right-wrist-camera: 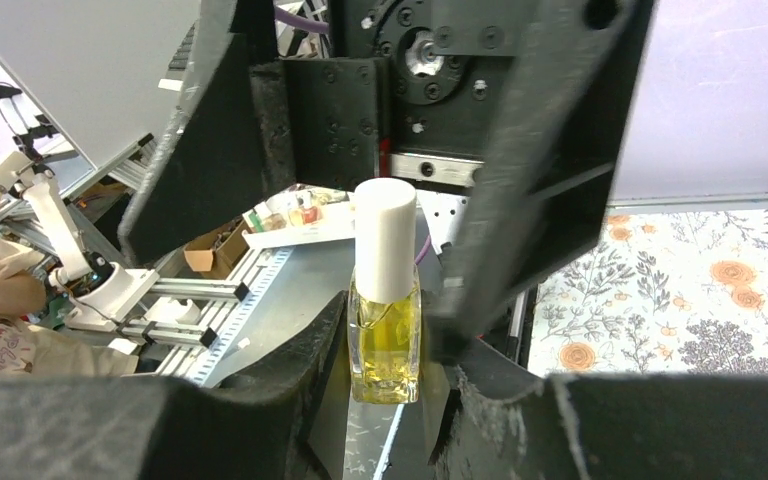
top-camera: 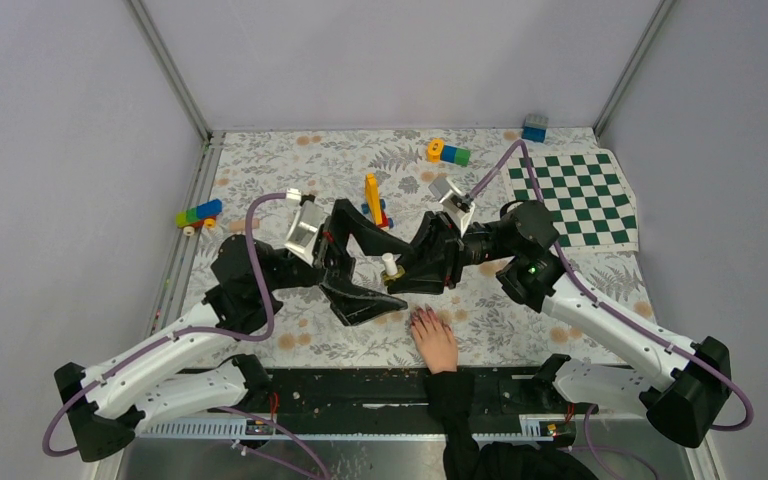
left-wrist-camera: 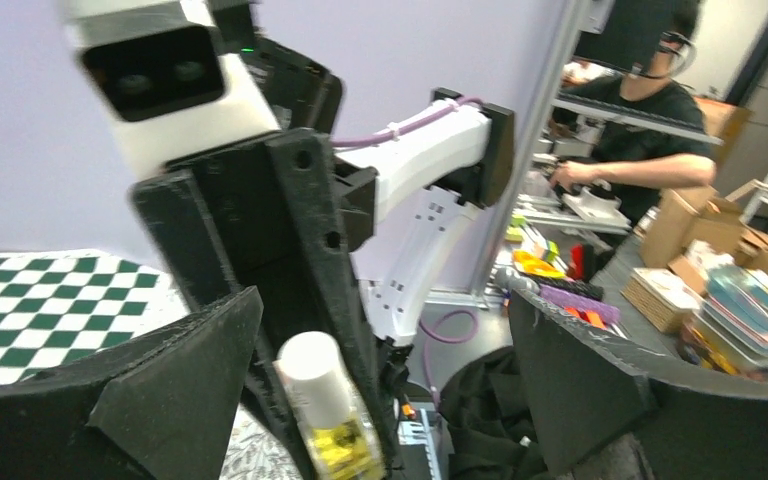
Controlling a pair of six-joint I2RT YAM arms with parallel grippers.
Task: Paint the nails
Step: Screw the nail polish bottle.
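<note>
Clamping a small clear yellow-filled bottle (right-wrist-camera: 385, 365), R gripper (right-wrist-camera: 390, 328) holds it inside wide-open L gripper (left-wrist-camera: 380, 300); white cap (right-wrist-camera: 385, 240) on, dark-red nails (top-camera: 420, 318) prob. not started.

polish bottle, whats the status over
Left gripper open, fingers either side of the cap. Right gripper shut on polish bottle, cap on. Nails at near edge, nothing blocking.

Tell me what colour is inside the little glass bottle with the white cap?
The small glass bottle holds yellow liquid; right wrist view shows it best.
</note>
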